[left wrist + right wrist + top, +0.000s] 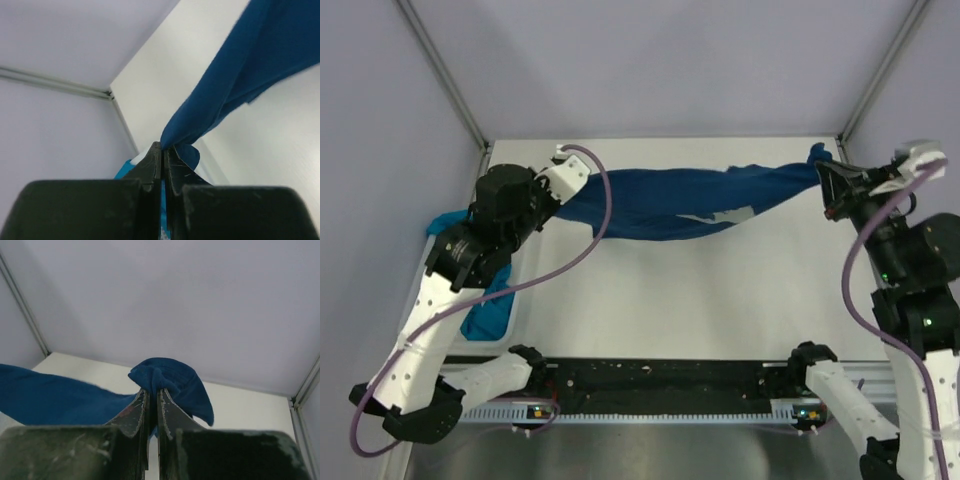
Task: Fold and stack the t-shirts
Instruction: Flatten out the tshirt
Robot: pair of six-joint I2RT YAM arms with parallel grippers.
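The dark navy t-shirt (670,205) with a pale printed graphic hangs stretched between both grippers above the far part of the table. My left gripper (552,192) is shut on its left end (200,120). My right gripper (828,185) is shut on its bunched right end (165,375). The teal t-shirt (485,312) lies at the left edge under the left arm; a sliver shows in the left wrist view (125,169).
The white table (700,300) lies inside pale walls with metal corner posts (445,75). A black strip (660,385) runs along the near edge between the arm bases. A purple cable (595,225) loops from the left arm.
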